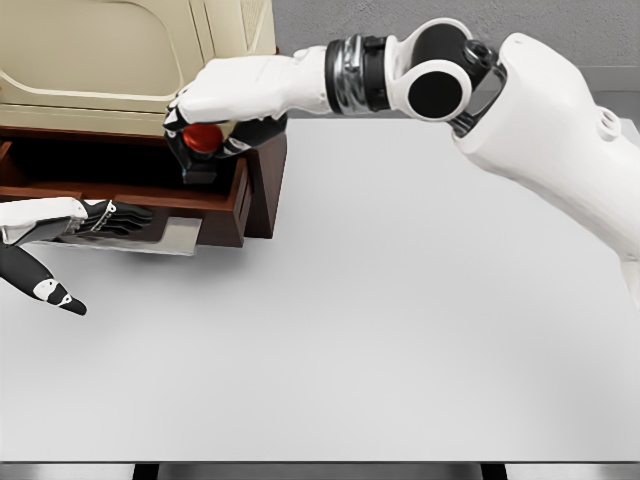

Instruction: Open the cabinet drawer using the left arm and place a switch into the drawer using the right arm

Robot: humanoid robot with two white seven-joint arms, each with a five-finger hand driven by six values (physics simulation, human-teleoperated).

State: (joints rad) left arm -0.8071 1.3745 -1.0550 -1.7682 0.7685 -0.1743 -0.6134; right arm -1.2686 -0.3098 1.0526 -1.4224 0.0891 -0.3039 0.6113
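1. The cabinet [120, 50] stands at the bench's [400, 300] 10 o'clock corner; its drawer [215, 200] is pulled out.
2. The right robot hand [215, 125] hangs over the open drawer, fingers curled around the switch [205, 137], a dark body with a red button.
3. The left robot hand [95, 218] lies at the drawer front, at 9 o'clock, fingers hooked on the silver handle [160, 235].

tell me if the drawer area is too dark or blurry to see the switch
Head view: the drawer interior is deep in shadow, yet the red-buttoned switch in the right hand stays sharp; lighting on the table is flat and glare-free, edges slightly soft.
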